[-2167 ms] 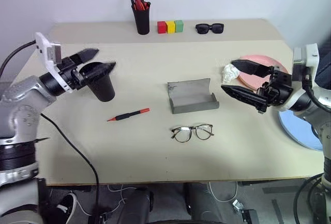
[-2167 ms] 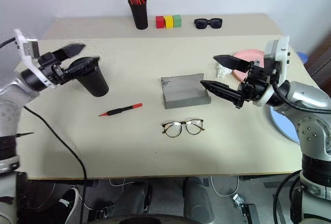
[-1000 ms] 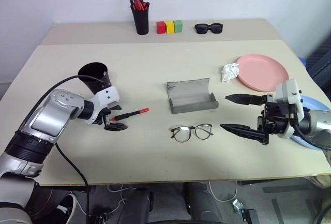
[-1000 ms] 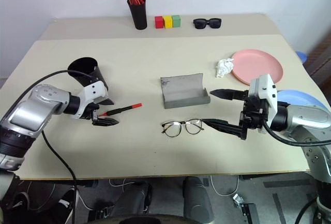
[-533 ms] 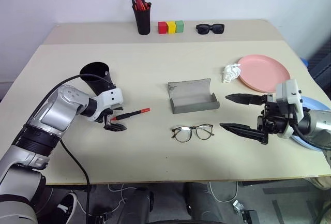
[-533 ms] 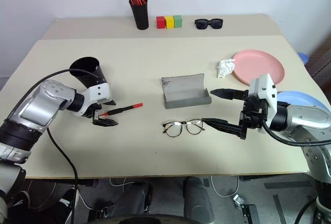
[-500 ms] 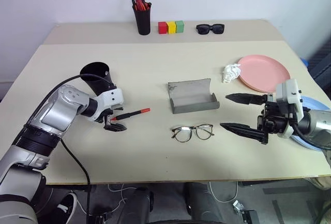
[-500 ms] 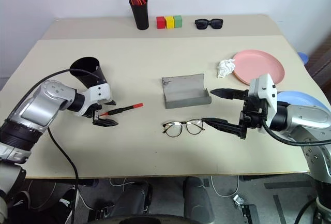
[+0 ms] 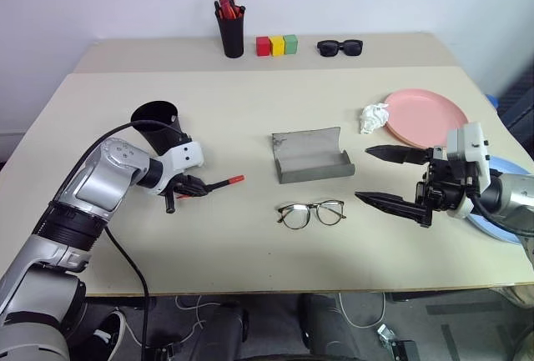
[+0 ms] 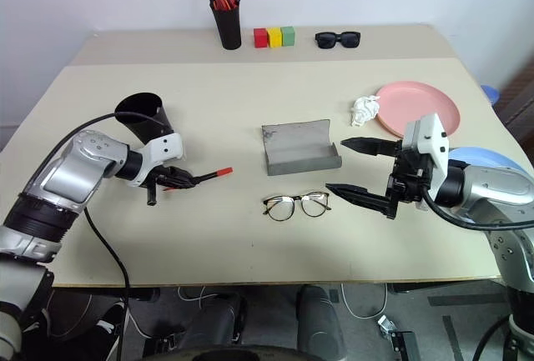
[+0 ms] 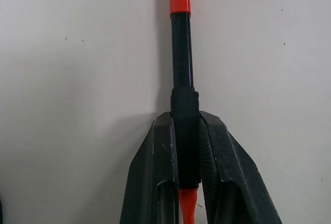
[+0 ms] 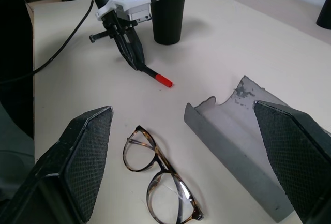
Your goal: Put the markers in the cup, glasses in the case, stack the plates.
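— Glasses nearest, low centre of the head view, lying folded on the table, lenses toward the near edge.

— And right of them?

— Right gripper, right of centre, fingers spread wide, holding nothing; one finger above, one below, tips pointing toward frame centre, near the glasses but not touching.

— Left side?

— Left gripper, left of centre, fingers pinched narrow on the red marker. Seen in the left wrist view clamped on the marker's black band, black shaft and red end running up the frame past the fingertips. Red tip pointing toward frame centre in the head view. Cannot tell whether lifted or resting on the table.

— Farther back?

— Grey case at centre, just above the glasses, lying open, empty. Black cup up-left of the left gripper, upright, just behind the wrist. Crumpled white paper right of centre, beside the pink plate. Blue plate at the right edge, apart from the pink one, largely hidden by the right arm.

— Far edge?

— Along the top: tall black pen holder with orange-red pens, then red, yellow and green blocks in a row, then black sunglasses.
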Available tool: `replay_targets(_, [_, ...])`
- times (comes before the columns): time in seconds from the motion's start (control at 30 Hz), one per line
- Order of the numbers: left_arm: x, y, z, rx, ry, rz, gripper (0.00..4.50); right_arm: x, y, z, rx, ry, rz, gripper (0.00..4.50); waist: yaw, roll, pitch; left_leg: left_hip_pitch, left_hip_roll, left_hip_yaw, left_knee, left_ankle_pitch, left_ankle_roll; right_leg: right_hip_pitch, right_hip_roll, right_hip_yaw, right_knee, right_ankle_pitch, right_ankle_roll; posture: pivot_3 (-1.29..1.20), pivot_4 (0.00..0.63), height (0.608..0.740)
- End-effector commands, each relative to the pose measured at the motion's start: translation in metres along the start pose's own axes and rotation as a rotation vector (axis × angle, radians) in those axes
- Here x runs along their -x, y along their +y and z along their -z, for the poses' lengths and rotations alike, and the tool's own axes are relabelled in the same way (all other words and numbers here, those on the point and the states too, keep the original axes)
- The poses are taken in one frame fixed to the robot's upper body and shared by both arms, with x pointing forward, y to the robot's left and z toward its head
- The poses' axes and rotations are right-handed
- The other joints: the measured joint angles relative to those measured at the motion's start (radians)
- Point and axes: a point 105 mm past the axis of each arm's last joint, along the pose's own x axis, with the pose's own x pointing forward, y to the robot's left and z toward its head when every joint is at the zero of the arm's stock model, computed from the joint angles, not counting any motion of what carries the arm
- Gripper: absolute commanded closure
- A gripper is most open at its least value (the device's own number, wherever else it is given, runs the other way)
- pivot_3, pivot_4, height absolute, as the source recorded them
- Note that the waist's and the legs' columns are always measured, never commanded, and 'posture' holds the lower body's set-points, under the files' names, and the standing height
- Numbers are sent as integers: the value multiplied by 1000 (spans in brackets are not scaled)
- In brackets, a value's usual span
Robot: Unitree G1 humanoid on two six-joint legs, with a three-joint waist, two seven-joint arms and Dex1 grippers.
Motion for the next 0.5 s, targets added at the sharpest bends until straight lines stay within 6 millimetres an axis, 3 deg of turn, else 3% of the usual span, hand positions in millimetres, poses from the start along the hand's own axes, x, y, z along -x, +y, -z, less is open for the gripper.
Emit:
replay_targets(0.03, [1, -3, -25, -16, -145, 19, 4465, 1, -3, -7, 27, -33, 13, 46, 1, -1, 0, 0, 0, 0, 0, 0, 0, 0, 0, 0, 0, 0, 0, 0, 150, 740])
replay_targets(0.1, [11, 1, -61, -39, -334, -6, 4465, 0, -5, -9, 25, -51, 19, 46, 0, -2, 1, -1, 0, 0, 0, 0, 0, -1, 0, 0, -1, 0, 0, 0, 150, 740])
replay_targets(0.33, [53, 19, -152, -91, -849, -187, 4465, -4, -18, -26, 14, -147, 69, 46, -2, -3, 2, -2, 0, 0, 0, 0, 0, -2, 0, 0, 0, 0, 0, 0, 150, 740])
replay_targets(0.5, [92, 35, -174, -123, -1092, -366, 4465, -7, -18, -26, 12, -144, 68, 46, -4, -3, 2, -2, 0, 0, 0, 0, 0, -3, 0, 0, -1, 0, 0, 0, 150, 740])
